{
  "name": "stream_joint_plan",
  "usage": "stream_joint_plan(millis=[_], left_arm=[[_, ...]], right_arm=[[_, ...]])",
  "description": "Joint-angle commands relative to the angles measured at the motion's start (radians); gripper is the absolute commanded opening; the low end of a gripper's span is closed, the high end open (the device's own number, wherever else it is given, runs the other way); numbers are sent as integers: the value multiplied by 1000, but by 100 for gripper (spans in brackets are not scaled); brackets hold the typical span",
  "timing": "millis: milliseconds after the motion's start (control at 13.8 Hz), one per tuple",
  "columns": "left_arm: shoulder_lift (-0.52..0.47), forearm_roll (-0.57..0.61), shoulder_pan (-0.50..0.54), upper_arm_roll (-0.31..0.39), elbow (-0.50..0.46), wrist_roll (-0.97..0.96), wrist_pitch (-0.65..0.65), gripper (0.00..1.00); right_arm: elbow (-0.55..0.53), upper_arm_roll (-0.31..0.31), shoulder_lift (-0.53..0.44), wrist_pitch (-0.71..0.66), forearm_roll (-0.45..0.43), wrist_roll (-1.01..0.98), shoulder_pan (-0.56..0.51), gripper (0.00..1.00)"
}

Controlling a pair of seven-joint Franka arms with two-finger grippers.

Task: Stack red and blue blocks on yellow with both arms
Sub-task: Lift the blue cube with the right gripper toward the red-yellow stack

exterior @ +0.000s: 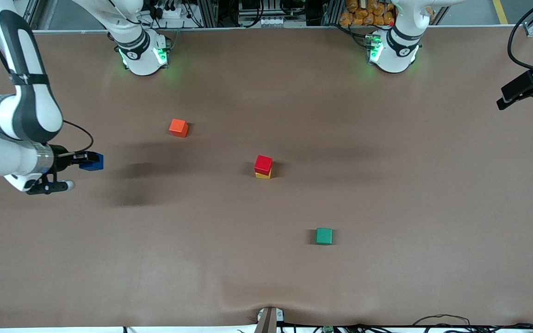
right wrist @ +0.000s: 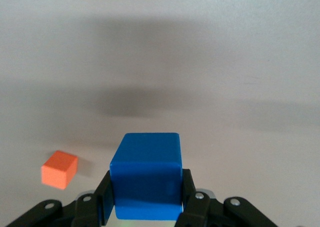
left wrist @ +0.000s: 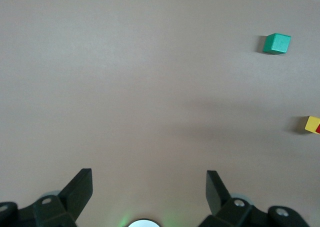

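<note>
The red block [exterior: 263, 163] already sits on the yellow block [exterior: 263, 175] near the middle of the worktop [exterior: 387, 185], square on it with only a thin yellow edge showing beneath, so the first half of the stack looks done and a level red top is free for the last cube.

The right hand [exterior: 83, 159] hangs in the air over the right arm's end of the worktop, clenched on the blue block [right wrist: 146, 174]. Its fingers [right wrist: 104, 202] press two facing sides and leave the top face bare; once levelled from its present tilt, the block could likely go down flat on the red one. A cube has no long axis; its flat faces sit roughly square to the grip.

The left hand [left wrist: 149, 187] waits, released with its fingers wide apart and nothing between them, raised over bare worktop at the left arm's end, clear of the stack.

The orange-red cube [exterior: 178, 127] and green cube [exterior: 324, 236] lie apart from the stack and play no part
</note>
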Motion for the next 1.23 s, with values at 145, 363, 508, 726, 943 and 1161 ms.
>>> stream_joint_plan(millis=[145,363,508,726,943,1161], left_arm=[[-12,9,2,1,9,15,-15,100],[-12,12,2,13,16,15,-15,100],[-12,15,2,15,16,17,-15,100],[-12,18,2,35,16,17,-15,100],[-12,15,2,35,16,17,-15,100],[-12,4,1,29,16,15,-15,100]], right_arm=[[206,-1,-11,-201,14,2,70,0],[278,-1,-11,-267,29,44,87,0],[306,-1,-13,-295,34,69,108,0],[364,2,-17,-383,75,133,150,0],[385,2,-46,-399,92,214,215,0],[427,-2,-47,-402,91,311,320,0]])
